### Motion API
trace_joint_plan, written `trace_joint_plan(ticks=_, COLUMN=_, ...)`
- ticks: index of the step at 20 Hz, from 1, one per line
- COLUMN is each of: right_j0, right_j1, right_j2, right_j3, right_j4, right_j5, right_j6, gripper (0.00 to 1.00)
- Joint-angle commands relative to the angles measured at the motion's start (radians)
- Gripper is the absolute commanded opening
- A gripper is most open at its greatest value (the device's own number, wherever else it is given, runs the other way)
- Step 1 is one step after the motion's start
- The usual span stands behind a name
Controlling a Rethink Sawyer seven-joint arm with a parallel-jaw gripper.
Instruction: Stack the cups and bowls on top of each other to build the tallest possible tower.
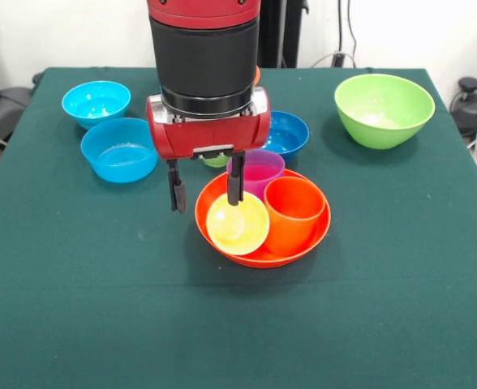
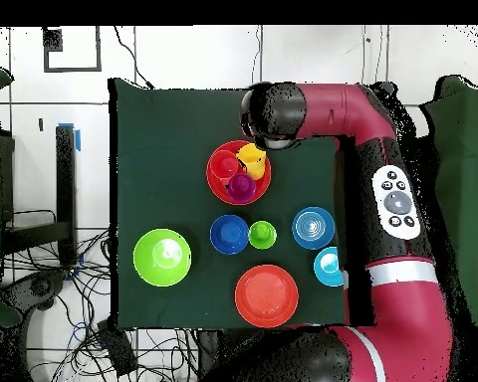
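You have the green table (image 1: 76, 308) spread wide, with the red and black arm (image 1: 206, 57) coming down over its middle. Next in size, the large lime green bowl (image 1: 384, 109) sits upright and alone near a far corner. One large orange bowl (image 1: 303, 239) lies under the arm and holds three cups; in the overhead view a second large orange bowl (image 2: 266, 295) rests well apart near the table's edge by the robot's base. Two light blue bowls (image 1: 119, 150) stand just beside each other on the left in the front view. The small dark blue bowl (image 1: 289, 134) sits behind the loaded orange bowl.

Look at the gripper (image 1: 206, 188): its jaws stand wide apart, one finger outside the yellow cup (image 1: 238, 224) and one just at its rim, with nothing clamped. That yellow cup is tipped, its mouth toward the front camera, beside the upright orange cup (image 1: 294, 212) and the purple cup (image 1: 263, 170). The green cup (image 2: 262, 235) stands beside the dark blue bowl.
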Motion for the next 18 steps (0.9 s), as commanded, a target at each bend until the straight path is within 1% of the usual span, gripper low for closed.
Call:
trace_joint_plan(ticks=1, right_j0=-0.008, right_j1=-0.001, right_j2=-0.009, right_j3=0.004, right_j4=-0.079, right_j5=0.118, right_j6=-0.268, gripper=1.0)
trace_joint_plan(ticks=5, right_j0=-0.005, right_j1=0.007, right_j2=-0.01, right_j3=-0.006, right_j4=-0.086, right_j5=0.132, right_j6=-0.268, gripper=1.0)
trace_joint_plan(ticks=7, right_j0=-0.012, right_j1=0.015, right_j2=-0.001, right_j3=-0.001, right_j4=-0.085, right_j5=0.106, right_j6=-0.268, gripper=1.0)
trace_joint_plan(ticks=18, right_j0=-0.014, right_j1=0.035, right_j2=0.014, right_j3=-0.01, right_j4=-0.084, right_j5=0.089, right_j6=-0.27, gripper=1.0)
